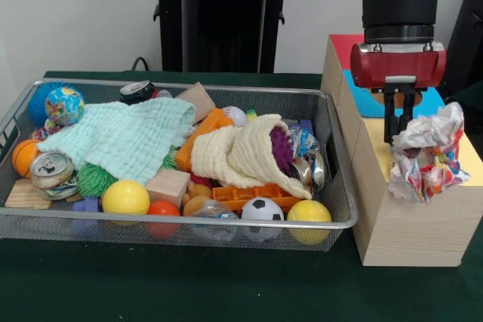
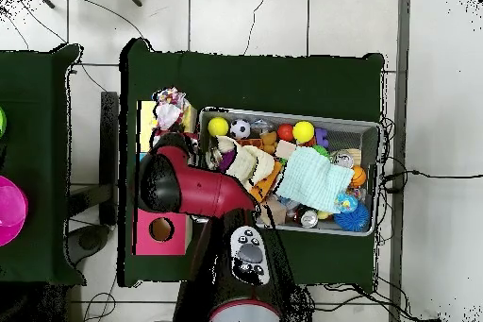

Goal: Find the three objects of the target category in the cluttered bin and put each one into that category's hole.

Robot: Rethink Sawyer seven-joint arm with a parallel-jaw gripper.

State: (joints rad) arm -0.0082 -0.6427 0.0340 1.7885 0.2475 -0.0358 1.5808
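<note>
Front view shows us the cluttered bin (image 1: pixel 332 157) sitting on the green table (image 1: pixel 189 284), just left of the wooden boxes (image 1: pixel 400 231). We see a mint cloth (image 1: pixel 124 137) and a cream cloth (image 1: pixel 234 154) draped over balls, blocks and cans inside. We find the gripper (image 1: pixel 400 135) over the boxes, clamped on a crumpled paper wad (image 1: pixel 430 152).

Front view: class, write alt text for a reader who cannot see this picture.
A red and black robot hand holds a crumpled paper wad over the yellow-topped wooden box. To the left, a wire mesh bin overflows with balls, cloths, blocks and crushed cans on the green table.
</note>
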